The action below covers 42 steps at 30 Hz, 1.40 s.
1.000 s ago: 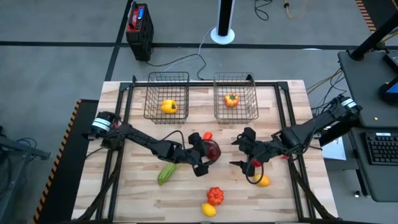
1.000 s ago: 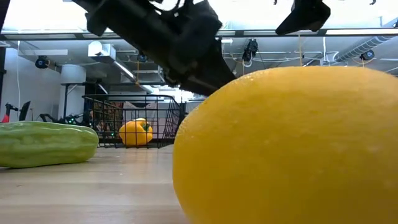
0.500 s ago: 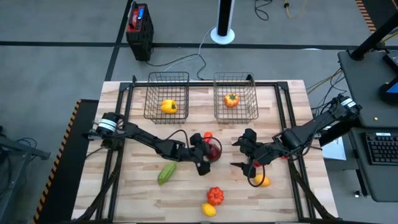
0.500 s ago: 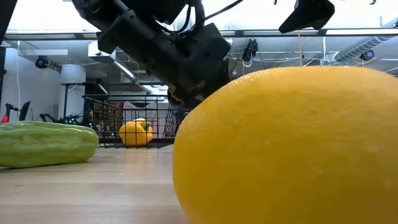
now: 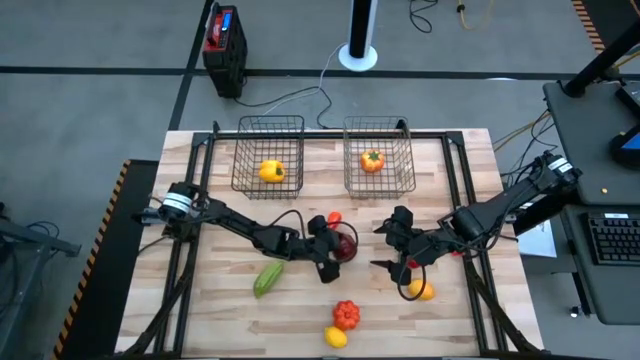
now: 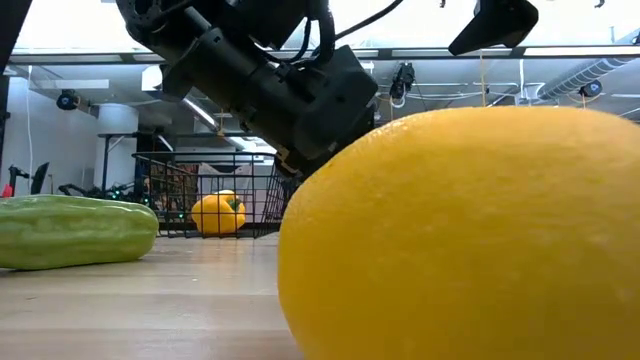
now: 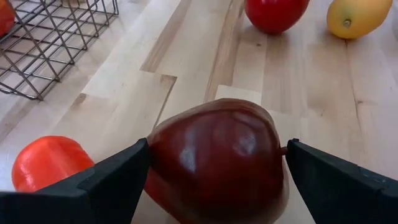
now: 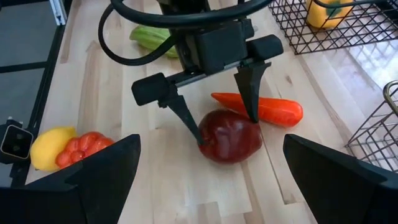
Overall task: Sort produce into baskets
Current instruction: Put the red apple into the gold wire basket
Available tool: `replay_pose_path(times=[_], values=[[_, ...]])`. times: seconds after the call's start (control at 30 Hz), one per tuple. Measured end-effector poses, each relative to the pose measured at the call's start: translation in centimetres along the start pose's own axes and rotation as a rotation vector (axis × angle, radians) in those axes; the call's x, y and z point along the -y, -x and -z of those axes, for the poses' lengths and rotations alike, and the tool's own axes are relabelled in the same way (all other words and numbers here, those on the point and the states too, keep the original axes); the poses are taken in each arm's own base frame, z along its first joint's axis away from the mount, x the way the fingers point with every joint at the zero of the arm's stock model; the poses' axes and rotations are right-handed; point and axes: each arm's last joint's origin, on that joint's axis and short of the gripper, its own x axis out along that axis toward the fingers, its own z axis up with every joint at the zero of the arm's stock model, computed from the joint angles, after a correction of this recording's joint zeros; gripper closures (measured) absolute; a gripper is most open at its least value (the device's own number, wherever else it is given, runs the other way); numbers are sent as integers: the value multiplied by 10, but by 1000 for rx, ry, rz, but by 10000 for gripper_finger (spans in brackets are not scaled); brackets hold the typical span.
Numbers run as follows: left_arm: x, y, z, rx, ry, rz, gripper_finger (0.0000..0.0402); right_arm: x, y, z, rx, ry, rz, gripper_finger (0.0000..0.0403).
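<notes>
Since earlier, we see the left gripper (image 8: 217, 127) drawn closer around the apple (image 7: 217, 163), jaws spread, contact unclear. Right gripper (image 5: 390, 246) spread; its tomato (image 5: 412, 264) mostly hidden.

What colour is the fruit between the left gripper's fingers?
Dark red apple, clearest in the left wrist view.

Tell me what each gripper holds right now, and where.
The left gripper straddles the dark red apple, fingers at its sides; whether it grips is unclear. The right gripper is open and empty.
</notes>
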Motion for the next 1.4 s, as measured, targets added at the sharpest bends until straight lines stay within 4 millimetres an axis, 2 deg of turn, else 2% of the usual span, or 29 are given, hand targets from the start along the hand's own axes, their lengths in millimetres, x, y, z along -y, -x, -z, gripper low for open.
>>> replay_pose_path(times=[0.73,1.4], values=[[6,5,-1,12,-33,23,163,0,0,0,-1,1,1,16],[10,28,-25,83,-56,96,170,1,0,1,-7,4,4,16]])
